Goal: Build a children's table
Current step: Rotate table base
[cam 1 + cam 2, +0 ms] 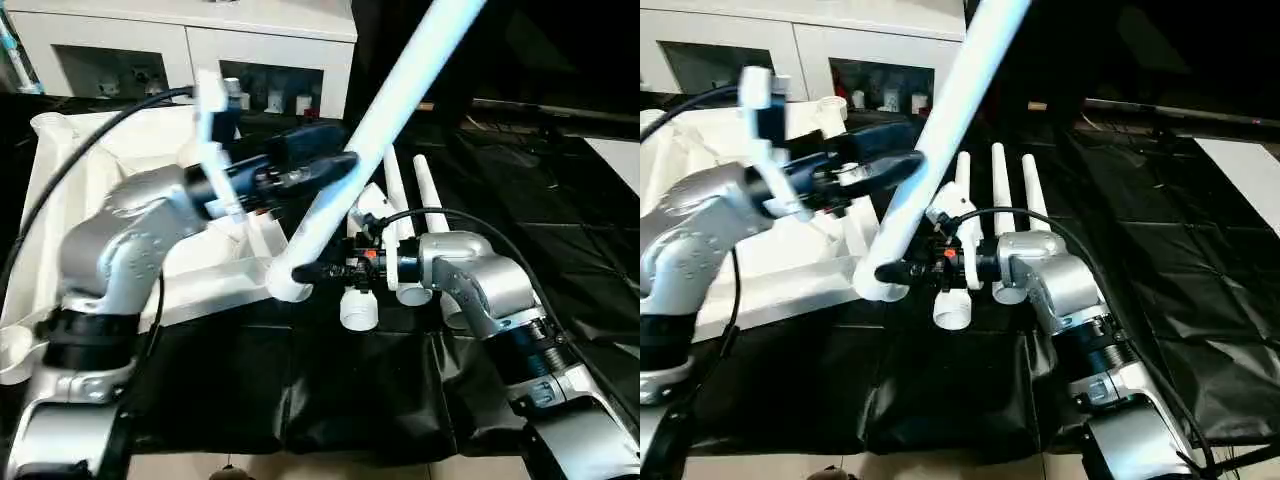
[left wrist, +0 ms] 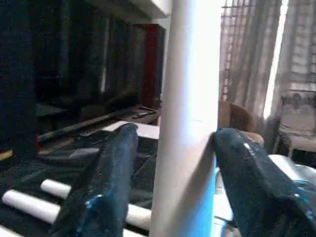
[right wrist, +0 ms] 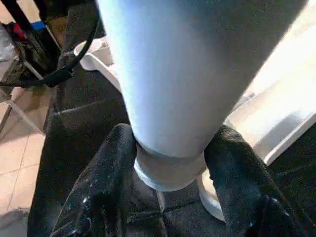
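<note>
The white tabletop lies underside up on the left. One long white leg stands tilted, its thick lower end at the tabletop's near right corner socket. My left gripper is open around the leg's middle; in the left wrist view its fingers stand on both sides of the tube. My right gripper is shut on the leg's lower end, which the right wrist view shows between the pads. Three more legs lie side by side on the black cloth behind my right arm.
A white cabinet with glass doors stands at the back. Black cloth covers the floor under the parts. Black cables loop over my left arm and over my right wrist.
</note>
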### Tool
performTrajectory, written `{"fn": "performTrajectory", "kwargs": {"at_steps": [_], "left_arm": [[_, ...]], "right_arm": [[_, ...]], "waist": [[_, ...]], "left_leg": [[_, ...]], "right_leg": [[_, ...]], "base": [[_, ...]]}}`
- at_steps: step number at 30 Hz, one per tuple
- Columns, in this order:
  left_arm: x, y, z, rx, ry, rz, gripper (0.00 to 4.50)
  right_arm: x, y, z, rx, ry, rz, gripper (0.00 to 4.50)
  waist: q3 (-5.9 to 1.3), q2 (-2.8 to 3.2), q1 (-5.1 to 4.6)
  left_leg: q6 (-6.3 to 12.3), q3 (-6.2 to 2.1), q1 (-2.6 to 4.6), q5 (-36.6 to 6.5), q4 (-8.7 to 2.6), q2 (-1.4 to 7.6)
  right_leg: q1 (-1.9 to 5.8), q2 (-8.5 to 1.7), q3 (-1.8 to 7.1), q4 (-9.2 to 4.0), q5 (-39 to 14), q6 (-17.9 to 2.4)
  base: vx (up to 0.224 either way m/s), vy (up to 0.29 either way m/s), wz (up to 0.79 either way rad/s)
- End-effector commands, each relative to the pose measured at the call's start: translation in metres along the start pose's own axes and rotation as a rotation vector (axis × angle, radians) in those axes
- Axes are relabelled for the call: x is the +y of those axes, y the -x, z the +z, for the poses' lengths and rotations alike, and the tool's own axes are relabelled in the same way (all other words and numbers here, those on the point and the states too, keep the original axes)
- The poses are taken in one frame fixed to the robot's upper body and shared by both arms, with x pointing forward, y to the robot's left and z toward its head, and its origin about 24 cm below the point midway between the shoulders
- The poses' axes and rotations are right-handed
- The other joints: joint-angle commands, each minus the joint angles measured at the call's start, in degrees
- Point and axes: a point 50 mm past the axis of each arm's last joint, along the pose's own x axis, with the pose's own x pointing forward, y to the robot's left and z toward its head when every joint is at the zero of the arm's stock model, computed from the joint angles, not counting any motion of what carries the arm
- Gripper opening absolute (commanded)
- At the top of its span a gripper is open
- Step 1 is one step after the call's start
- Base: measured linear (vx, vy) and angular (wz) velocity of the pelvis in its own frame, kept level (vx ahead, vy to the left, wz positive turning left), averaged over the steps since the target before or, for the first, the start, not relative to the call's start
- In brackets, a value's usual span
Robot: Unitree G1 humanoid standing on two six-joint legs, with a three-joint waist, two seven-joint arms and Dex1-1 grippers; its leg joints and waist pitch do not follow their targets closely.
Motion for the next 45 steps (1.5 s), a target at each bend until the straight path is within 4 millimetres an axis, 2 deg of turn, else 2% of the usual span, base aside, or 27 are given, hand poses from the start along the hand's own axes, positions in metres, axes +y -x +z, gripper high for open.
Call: {"fn": "performTrajectory", "kwargs": {"at_steps": [1,3,4,7,10,12,14,19,24,30,31,32,33,37,45], "left_arm": [[0.002,-0.005,0.000,0.024,-0.014,0.026,3.19],[-0.006,-0.011,-0.003,0.015,0.014,-0.020,3.39],[-0.006,-0.011,-0.003,0.015,0.014,-0.020,3.09],[-0.020,-0.014,-0.008,0.030,0.061,-0.113,3.00],[-0.024,-0.014,-0.010,0.043,0.070,-0.141,2.50],[-0.025,-0.013,-0.012,0.057,0.069,-0.140,2.50],[-0.024,-0.012,-0.012,0.058,0.069,-0.136,2.16],[-0.023,-0.011,-0.010,0.048,0.077,-0.124,1.89],[-0.023,-0.011,-0.009,0.044,0.080,-0.110,1.83],[-0.014,-0.010,-0.001,-0.013,0.086,-0.043,1.83],[-0.008,-0.008,0.005,-0.038,0.084,0.005,1.82],[-0.007,-0.008,0.006,-0.041,0.084,0.013,1.82],[-0.007,-0.008,0.006,-0.041,0.084,0.013,1.82],[0.015,-0.001,0.017,-0.096,0.105,0.201,1.81],[0.036,0.012,0.018,-0.149,0.232,0.392,1.74]], "right_arm": [[0.002,0.001,0.010,0.001,0.049,0.005,1.88],[0.002,0.000,0.008,0.018,0.051,-0.001,1.88],[0.002,0.000,0.008,0.018,0.051,-0.001,1.88],[0.001,-0.001,0.004,0.050,0.052,-0.011,1.88],[0.001,-0.001,0.003,0.059,0.052,-0.013,1.88],[0.001,-0.001,0.003,0.064,0.052,-0.015,1.88],[0.000,-0.001,0.003,0.066,0.052,-0.015,1.88],[0.000,-0.001,0.002,0.069,0.053,-0.014,1.88],[0.001,-0.002,0.002,0.068,0.056,-0.015,1.88],[-0.003,-0.003,0.009,0.012,0.068,-0.061,1.88],[-0.007,-0.001,0.018,-0.061,0.032,-0.085,2.22],[-0.007,-0.001,0.019,-0.070,0.026,-0.087,2.22],[-0.007,-0.001,0.019,-0.070,0.026,-0.087,2.43],[-0.010,0.006,0.032,-0.150,-0.011,-0.112,2.81],[-0.012,0.016,0.044,-0.268,-0.123,-0.089,2.83]], "waist": [[-4.10,0.93,0.12],[-4.10,0.87,0.11],[-4.13,0.85,0.12],[-4.18,0.75,0.15],[-4.10,0.85,0.13],[-4.06,0.74,0.09],[-4.04,0.78,0.10],[-4.11,0.82,0.09],[-4.04,0.88,0.11],[-4.05,0.90,0.04],[-4.09,0.88,0.07],[-4.12,0.95,0.03],[-4.11,0.94,0.04],[-4.16,0.96,0.13],[-4.41,0.97,0.27]], "left_leg": [[-0.82,-0.95,0.48,-5.98,-2.96,2.95],[-0.82,-0.92,0.44,-5.54,-2.90,2.95],[-0.67,-0.91,0.40,-5.15,-2.86,2.92],[-0.52,-0.96,0.38,-4.64,-2.83,2.98],[-0.34,-0.89,0.40,-5.14,-2.81,2.89],[-0.43,-0.92,0.35,-5.58,-2.83,2.86],[-0.53,-0.90,0.46,-5.82,-2.82,2.93],[-0.56,-0.94,0.39,-5.44,-2.77,2.92],[-0.87,-0.96,0.42,-6.40,-2.80,2.95],[-1.33,-0.95,0.48,-7.25,-2.77,2.98],[-1.22,-0.94,0.49,-7.11,-2.76,2.95],[-1.18,-0.95,0.46,-7.18,-2.73,2.93],[-1.11,-0.97,0.53,-7.35,-2.75,2.89],[-1.36,-0.97,0.59,-6.87,-2.65,2.86],[-0.58,-1.07,0.35,-5.09,-2.43,2.92]], "right_leg": [[3.31,-4.97,3.39,-3.60,-1.20,-10.51],[3.35,-5.00,3.40,-3.52,-0.44,-10.83],[3.35,-4.98,3.39,-3.43,0.22,-11.05],[3.43,-5.04,3.34,-3.24,0.95,-11.44],[3.40,-4.93,3.36,-3.44,0.40,-11.36],[3.45,-4.98,3.37,-3.52,-0.90,-10.94],[3.32,-4.98,3.40,-3.61,-1.78,-10.66],[3.35,-4.95,3.36,-3.44,-0.67,-10.88],[3.28,-4.98,3.35,-3.54,-2.10,-10.80],[3.17,-5.06,3.37,-3.66,-3.08,-10.75],[3.19,-5.02,3.39,-3.64,-2.93,-10.76],[3.19,-4.97,3.39,-3.55,-2.74,-10.87],[3.16,-4.97,3.34,-3.67,-3.11,-10.82],[3.10,-4.90,3.35,-3.49,-2.03,-10.61],[3.25,-5.00,3.20,-3.21,1.21,-11.40]], "base": [[0.000,0.000,0.00],[0.000,0.000,0.00],[0.000,0.000,0.00],[0.000,0.000,0.00],[0.000,0.000,0.00],[0.000,0.000,0.00],[0.000,0.000,0.00],[0.000,0.000,0.00],[0.000,0.000,0.00],[0.000,0.000,0.00],[0.000,0.000,0.00],[0.000,0.000,0.00],[0.000,0.000,0.00],[0.000,0.000,0.00],[0.000,0.000,0.00]]}}
